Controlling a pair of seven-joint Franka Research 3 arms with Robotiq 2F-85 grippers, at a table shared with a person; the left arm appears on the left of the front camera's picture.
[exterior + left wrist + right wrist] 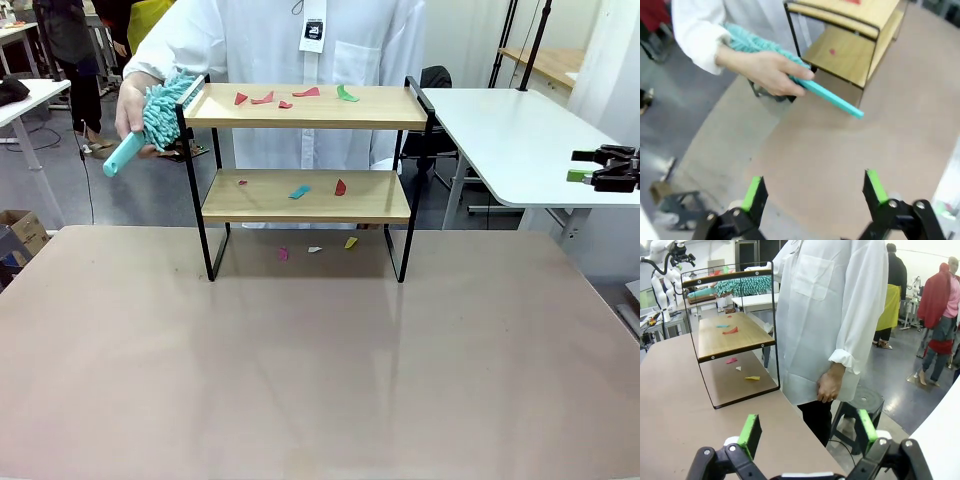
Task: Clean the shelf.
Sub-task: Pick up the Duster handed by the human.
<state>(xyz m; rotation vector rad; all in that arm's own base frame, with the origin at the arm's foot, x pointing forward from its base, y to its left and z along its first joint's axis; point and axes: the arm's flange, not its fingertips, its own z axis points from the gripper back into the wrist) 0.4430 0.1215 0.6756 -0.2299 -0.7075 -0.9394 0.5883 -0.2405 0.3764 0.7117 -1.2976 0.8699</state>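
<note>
The shelf (380,118) stands at the far side of the tabletop (320,360). A person's hand (133,108) holds a teal duster (162,105) at, perhaps touching, its left end, so a hard sweep could shove it or scatter the paper scraps (306,92). Your left gripper (812,187) and right gripper (807,432) hang spread and empty; that hand blocks the left approach.

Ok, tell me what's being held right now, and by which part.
The person's hand holds the teal duster by its fluffy head. The left claw and right claw are open, empty.
</note>
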